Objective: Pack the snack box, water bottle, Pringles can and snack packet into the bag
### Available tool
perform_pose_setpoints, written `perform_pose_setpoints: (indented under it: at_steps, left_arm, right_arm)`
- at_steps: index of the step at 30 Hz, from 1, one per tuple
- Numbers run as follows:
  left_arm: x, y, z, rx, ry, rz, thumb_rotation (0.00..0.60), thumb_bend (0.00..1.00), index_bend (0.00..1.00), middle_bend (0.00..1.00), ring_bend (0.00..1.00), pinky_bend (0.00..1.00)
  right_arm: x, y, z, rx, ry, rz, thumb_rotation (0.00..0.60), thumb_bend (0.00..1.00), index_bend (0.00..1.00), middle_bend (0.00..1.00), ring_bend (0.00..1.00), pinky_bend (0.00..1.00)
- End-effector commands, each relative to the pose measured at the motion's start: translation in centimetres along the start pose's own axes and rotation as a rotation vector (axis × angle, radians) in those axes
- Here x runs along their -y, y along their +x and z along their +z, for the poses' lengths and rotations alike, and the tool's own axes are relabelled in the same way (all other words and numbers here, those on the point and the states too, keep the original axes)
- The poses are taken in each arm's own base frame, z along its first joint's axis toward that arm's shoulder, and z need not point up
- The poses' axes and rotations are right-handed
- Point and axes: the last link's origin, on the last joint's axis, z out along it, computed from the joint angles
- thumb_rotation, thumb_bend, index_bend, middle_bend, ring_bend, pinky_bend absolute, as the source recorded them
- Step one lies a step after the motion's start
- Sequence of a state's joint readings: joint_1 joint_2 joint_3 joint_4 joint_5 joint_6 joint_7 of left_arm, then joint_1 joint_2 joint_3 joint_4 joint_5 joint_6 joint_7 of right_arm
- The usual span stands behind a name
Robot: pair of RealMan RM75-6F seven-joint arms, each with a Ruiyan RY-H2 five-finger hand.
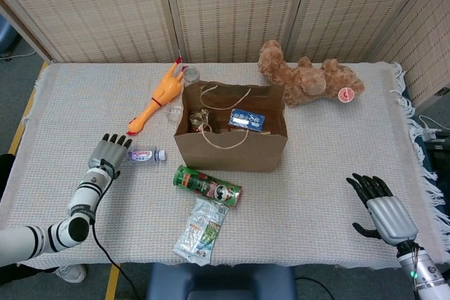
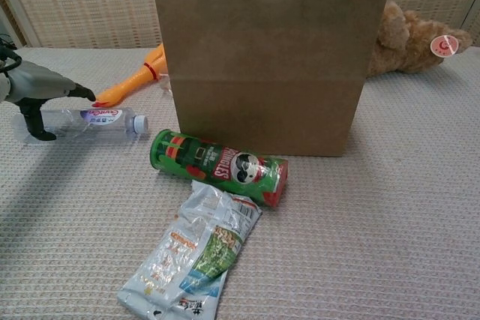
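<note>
Left hand [image 1: 108, 152] over water bottle [image 2: 90, 124], fingers spread.

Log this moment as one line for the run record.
left hand: open over water bottle | right hand: open, idle | snack box: in bag | can, packet: on table

Left robot hand [image 2: 34, 88] over water bottle [image 2: 82, 125], paper bag [image 2: 270, 58] upright

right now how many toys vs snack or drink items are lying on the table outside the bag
Toys: 2, rubber chicken and teddy bear
Snacks: 2, Pringles can and snack packet
Drinks: 1, water bottle, with the left robot hand over it
Total: 5
</note>
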State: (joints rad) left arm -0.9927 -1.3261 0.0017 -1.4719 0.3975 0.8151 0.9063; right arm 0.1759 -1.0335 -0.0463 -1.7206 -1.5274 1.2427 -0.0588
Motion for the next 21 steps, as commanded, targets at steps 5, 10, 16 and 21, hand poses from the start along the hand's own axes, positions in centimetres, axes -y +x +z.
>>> perform_pose_setpoints:
  at_steps: [5, 10, 16, 21]
  left_arm:
    - [-0.8, -0.7, 2.0, 0.013, -0.011, -0.009, 0.600, 0.32, 0.00, 0.00, 0.00, 0.12]
    - [-0.8, -1.5, 2.5, 0.001, -0.005, -0.004, 0.600, 0.38, 0.20, 0.16, 0.13, 0.29]
    - [0.3, -2.0, 2.1, -0.067, 0.026, -0.009, 0.600, 0.56, 0.54, 0.56, 0.53, 0.63]
    - [2.1, -0.9, 0.8, -0.112, 0.063, -0.064, 0.600, 0.57, 0.56, 0.58, 0.55, 0.63]
  right_arm:
    - [0.0, 0.0, 0.2, 0.006, -0.002, 0.001, 0.600, 0.13, 0.05, 0.00, 0.00, 0.00]
    - [0.1, 0.0, 0.2, 0.006, -0.006, 0.004, 0.600, 0.13, 0.05, 0.00, 0.00, 0.00]
    - [0.0, 0.0, 0.1, 0.003, -0.006, 0.006, 0.600, 0.13, 0.05, 0.00, 0.00, 0.00]
    - [0.0, 0.0, 0.0, 0.000, -0.007, 0.006, 0.600, 0.13, 0.05, 0.00, 0.00, 0.00]
